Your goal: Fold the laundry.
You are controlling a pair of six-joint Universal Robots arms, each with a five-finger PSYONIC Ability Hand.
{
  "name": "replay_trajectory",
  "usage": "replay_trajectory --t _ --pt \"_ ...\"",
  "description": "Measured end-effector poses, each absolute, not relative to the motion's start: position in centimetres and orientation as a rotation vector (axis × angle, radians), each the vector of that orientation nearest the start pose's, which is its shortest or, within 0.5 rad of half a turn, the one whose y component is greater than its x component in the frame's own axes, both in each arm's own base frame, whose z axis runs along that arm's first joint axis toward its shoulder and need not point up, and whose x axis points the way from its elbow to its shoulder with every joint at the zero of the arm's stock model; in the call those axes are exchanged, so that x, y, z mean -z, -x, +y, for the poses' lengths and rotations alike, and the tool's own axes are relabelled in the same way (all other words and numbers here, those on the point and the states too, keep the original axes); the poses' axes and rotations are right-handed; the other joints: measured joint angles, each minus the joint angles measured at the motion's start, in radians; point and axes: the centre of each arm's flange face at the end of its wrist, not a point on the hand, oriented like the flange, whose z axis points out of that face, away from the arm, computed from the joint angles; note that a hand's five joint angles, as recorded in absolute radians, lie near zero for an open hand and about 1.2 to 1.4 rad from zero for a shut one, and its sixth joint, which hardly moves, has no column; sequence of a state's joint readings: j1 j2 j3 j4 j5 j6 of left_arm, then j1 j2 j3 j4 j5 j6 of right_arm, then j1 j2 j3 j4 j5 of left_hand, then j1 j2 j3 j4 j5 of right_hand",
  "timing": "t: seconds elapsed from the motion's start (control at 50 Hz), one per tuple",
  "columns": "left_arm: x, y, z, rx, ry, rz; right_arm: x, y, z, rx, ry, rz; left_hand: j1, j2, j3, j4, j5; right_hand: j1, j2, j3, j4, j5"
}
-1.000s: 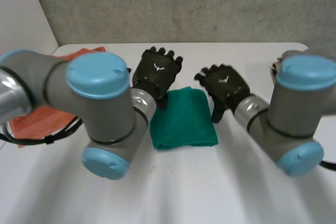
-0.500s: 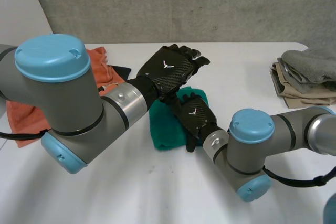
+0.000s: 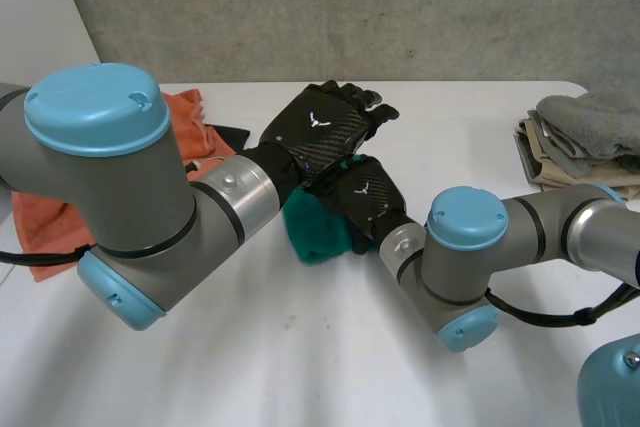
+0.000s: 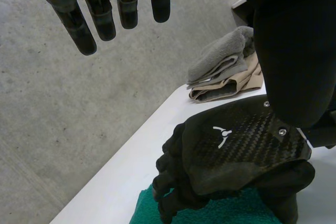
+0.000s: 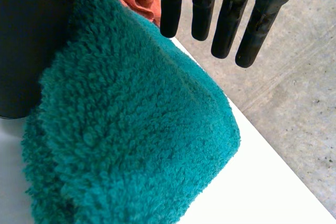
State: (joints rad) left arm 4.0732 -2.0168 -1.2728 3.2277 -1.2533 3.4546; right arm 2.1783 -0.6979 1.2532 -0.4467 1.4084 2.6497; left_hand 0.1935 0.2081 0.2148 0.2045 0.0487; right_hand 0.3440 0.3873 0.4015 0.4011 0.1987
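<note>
Bearing on the bunched teal towel [image 3: 312, 235], apparently to gather it, the right hand [image 3: 366, 200] (whether it grips, I cannot tell) sits under the released left hand [image 3: 322, 127].

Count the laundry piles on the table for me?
3: a green towel under the right hand mid-table, an orange cloth behind the left arm, a grey-and-tan stack at the table's right edge. The arms may hide more.

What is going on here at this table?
Two robot arms are working on a green towel on the table. The right hand lies on top of it; the left hand, fingers straight, hovers over the right one. An orange cloth lies at the left, a folded pile at the right.
</note>
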Motion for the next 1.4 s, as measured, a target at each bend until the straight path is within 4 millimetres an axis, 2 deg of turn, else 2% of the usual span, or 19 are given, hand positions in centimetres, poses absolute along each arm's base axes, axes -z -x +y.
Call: replay_trajectory --t 0.08,0.16,0.2,0.26,0.3,0.5,0.54,0.62,0.66,0.68,0.7,0.8,0.9,1.1,1.16,1.18,1.24,1.32,1.4 --pt "-25.0 36.6 -22.4 2.390 -1.569 2.174 -10.0 -37.7 -28.7 1.954 1.283 1.787 0.000 0.000 0.000 0.000 0.000 0.000 0.000 0.000 0.000 0.000" --pt "-24.9 36.5 -22.5 2.387 -1.565 2.179 -9.7 -38.1 -29.2 1.939 1.290 1.796 0.000 0.000 0.000 0.000 0.000 0.225 0.280 0.257 0.257 0.237" --pt "-24.9 36.5 -22.5 2.386 -1.564 2.179 -9.7 -38.1 -29.3 1.937 1.291 1.797 0.000 0.000 0.000 0.000 0.000 0.225 0.280 0.257 0.257 0.237" --pt "-24.8 36.3 -22.6 2.378 -1.561 2.187 -9.8 -38.4 -29.6 1.927 1.296 1.794 0.000 0.000 0.000 0.000 0.000 0.369 0.470 0.456 0.451 0.423" --pt "-24.7 36.2 -22.8 2.374 -1.554 2.191 -9.9 -38.6 -29.8 1.924 1.297 1.789 0.000 0.000 0.000 0.000 0.000 0.565 0.739 0.711 0.717 0.689" --pt "-25.0 35.7 -23.4 2.379 -1.521 2.187 -11.8 -38.3 -30.4 1.950 1.244 1.786 0.000 0.000 0.000 0.000 0.000 0.589 0.789 0.761 0.783 0.748" --pt "-25.4 35.5 -23.5 2.393 -1.510 2.175 -13.6 -36.7 -31.4 1.973 1.196 1.820 0.000 0.000 0.000 0.000 0.000 0.599 0.789 0.761 0.783 0.748" --pt "-25.8 35.2 -23.5 2.405 -1.496 2.165 -15.1 -34.0 -32.6 1.978 1.159 1.898 0.000 0.000 0.000 0.000 0.000 0.601 0.789 0.761 0.783 0.748" --pt "-26.2 35.0 -23.6 2.413 -1.484 2.158 -15.9 -31.1 -33.6 1.957 1.143 1.996 0.000 0.000 0.000 0.000 0.000 0.604 0.789 0.761 0.783 0.748" --pt "-26.2 35.0 -23.6 2.413 -1.484 2.158 -15.9 -31.1 -33.6 1.957 1.143 1.996 0.000 0.000 0.000 0.000 0.000 0.604 0.789 0.761 0.783 0.748" --pt "-26.3 34.8 -23.6 2.414 -1.477 2.157 -16.2 -29.2 -34.0 1.934 1.146 2.061 0.000 0.000 0.000 0.000 0.000 0.604 0.789 0.761 0.783 0.748" --pt "-26.4 34.5 -23.7 2.414 -1.465 2.158 -16.3 -25.1 -34.6 1.885 1.191 2.181 0.000 0.000 0.000 0.000 0.000 0.603 0.789 0.761 0.785 0.748" --pt "-26.4 34.4 -23.7 2.412 -1.460 2.160 -16.6 -23.2 -35.3 1.894 1.224 2.201 0.000 0.000 0.000 0.000 0.000 0.603 0.789 0.761 0.785 0.748" --pt "-26.8 34.5 -23.8 2.430 -1.455 2.144 -22.5 -21.9 -40.9 2.286 1.065 1.927 0.000 0.000 0.000 0.000 0.000 0.604 0.789 0.761 0.785 0.748" --pt "-27.0 34.6 -23.7 2.441 -1.459 2.135 -26.8 -20.5 -44.3 2.540 0.871 1.683 0.000 0.000 0.000 0.000 0.000 0.604 0.789 0.761 0.785 0.748" --pt "-27.0 34.6 -23.7 2.441 -1.459 2.135 -26.8 -20.5 -44.3 2.540 0.871 1.683 0.000 0.000 0.000 0.000 0.000 0.604 0.789 0.761 0.785 0.748" --pt "-27.3 34.7 -23.5 2.454 -1.464 2.122 -29.4 -19.1 -46.3 2.666 0.764 1.519 0.000 0.000 0.000 0.000 0.000 0.604 0.789 0.761 0.785 0.748" --pt "-27.9 34.7 -23.1 2.478 -1.465 2.100 -30.9 -17.3 -48.3 2.753 0.711 1.403 0.000 0.000 0.000 0.000 0.000 0.614 0.789 0.769 0.785 0.753" --pt "-28.5 34.7 -22.9 2.499 -1.462 2.079 -30.5 -15.1 -50.6 2.795 0.708 1.366 0.000 0.000 0.000 0.000 0.000 0.614 0.789 0.769 0.785 0.754"
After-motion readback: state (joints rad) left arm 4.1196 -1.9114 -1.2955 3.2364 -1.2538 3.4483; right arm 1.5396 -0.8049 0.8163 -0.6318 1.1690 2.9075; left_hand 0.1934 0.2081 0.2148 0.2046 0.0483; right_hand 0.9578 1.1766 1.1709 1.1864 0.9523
